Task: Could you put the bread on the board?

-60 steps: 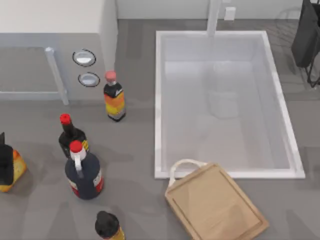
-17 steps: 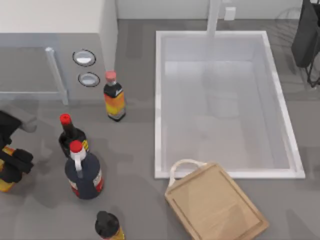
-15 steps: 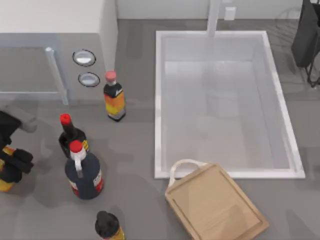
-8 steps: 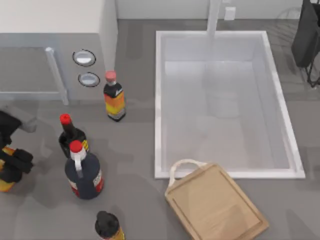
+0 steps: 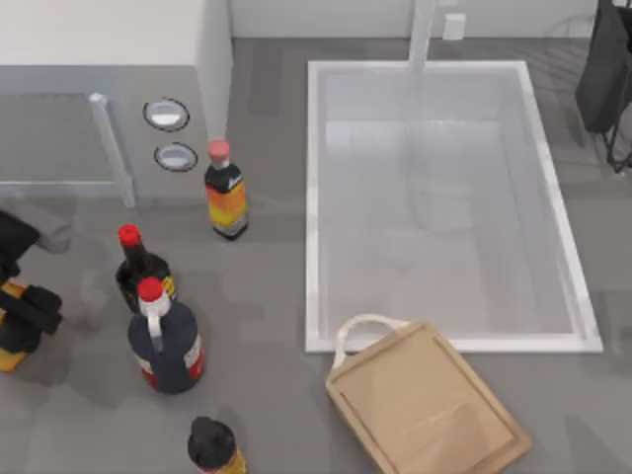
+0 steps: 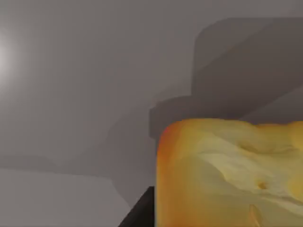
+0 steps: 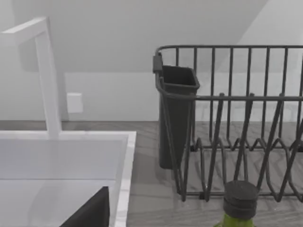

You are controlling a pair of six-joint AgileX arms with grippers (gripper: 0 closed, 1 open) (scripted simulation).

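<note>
Fingers of the left gripper look closed around the bread, at the far left edge of the table. From the wrist camera the yellow loaf sits big and close, with gray table behind it. I think the bread is being held, maybe just off the table. The board lies well apart, near the front, below the sink. Three bottles stand between them: a red-capped bottle, a dark bottle and a black-capped bottle. If the arm goes straight across, it could knock one over. The soft bread could also slip out if the hold is weak. I cannot tell how the right arm's fingers are
</note>
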